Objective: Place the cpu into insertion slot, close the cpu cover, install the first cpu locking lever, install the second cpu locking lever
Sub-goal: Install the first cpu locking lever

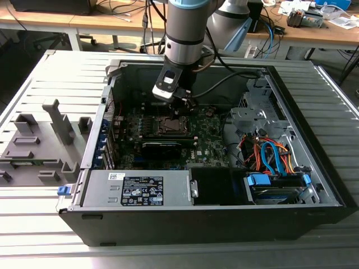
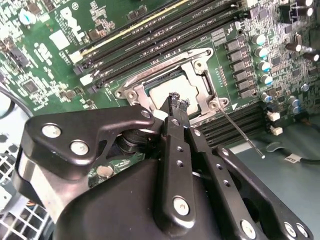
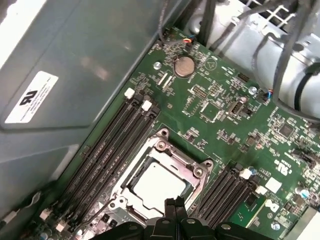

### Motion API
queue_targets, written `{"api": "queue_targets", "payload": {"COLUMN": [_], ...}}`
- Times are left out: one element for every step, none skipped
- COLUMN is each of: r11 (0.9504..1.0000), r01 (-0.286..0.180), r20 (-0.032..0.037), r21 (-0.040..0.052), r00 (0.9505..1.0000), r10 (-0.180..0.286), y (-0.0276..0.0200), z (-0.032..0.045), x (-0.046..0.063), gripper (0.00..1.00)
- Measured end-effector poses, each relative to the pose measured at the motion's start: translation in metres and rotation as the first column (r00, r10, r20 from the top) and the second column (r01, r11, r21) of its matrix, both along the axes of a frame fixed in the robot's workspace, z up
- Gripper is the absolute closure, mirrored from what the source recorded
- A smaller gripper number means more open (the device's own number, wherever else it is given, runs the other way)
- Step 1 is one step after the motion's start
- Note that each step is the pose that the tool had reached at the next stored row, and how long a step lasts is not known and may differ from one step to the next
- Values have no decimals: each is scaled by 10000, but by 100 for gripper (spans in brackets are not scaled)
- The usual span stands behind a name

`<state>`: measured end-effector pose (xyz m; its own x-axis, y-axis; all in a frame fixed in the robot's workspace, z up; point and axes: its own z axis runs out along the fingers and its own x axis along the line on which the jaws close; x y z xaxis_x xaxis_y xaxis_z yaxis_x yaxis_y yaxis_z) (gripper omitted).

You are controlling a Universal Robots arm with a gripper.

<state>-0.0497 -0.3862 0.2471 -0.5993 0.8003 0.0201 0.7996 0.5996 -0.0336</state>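
The arm reaches down into an open computer case (image 1: 314,185) that lies on a slatted bench (image 1: 50,73), toward the far edge of the bench's middle. The pincer (image 2: 176,100) hangs just above the motherboard (image 3: 220,120), its two black fingers (image 3: 175,210) pressed together with nothing between them.

The cpu (image 3: 157,182) sits flat in the slot (image 2: 150,90), its pale metal top showing through the window of the cover (image 3: 192,167), which lies closed down over it. In both wrist views the fingertips stand right over the edge of the cpu, at the cover's rim; whether they touch the metal cannot be told.

A thin lever (image 2: 240,132) sticks out from the corner of the cover in the second wrist view, slanting away across the black memory slots (image 2: 165,30) beside the socket.

In the exterior view the socket (image 1: 168,124) lies just below the pincer (image 1: 188,101), near the case's far wall. Grey fixtures (image 1: 39,140) stand on the bench at the exterior view's left, close beside the case.
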Motion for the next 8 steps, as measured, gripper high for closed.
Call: {"api": "queue_targets", "payload": {"r11": [9997, 9994, 9989, 9983, 9976, 9937, 9912, 9889], "r01": [-192, -246, -300, -407, -549, -1038, -1254, -1427], "r20": [3, 6, 9, 10, 11, 10, 10, 10], "r21": [133, 242, 368, 414, 416, 415, 415, 415], "r00": [9998, 9997, 9996, 9992, 9985, 9946, 9921, 9898], "r10": [192, 246, 300, 407, 549, 1038, 1255, 1428], "y": [0, 0, 0, 1, 1, 0, 0, 0], "z": [-1, -1, 0, 0, -1, -1, -1, -1], "x": [1, 0, 0, 0, 0, 0, 0, 0], "gripper": [89, 89, 89, 89, 89, 89, 89, 89]}}
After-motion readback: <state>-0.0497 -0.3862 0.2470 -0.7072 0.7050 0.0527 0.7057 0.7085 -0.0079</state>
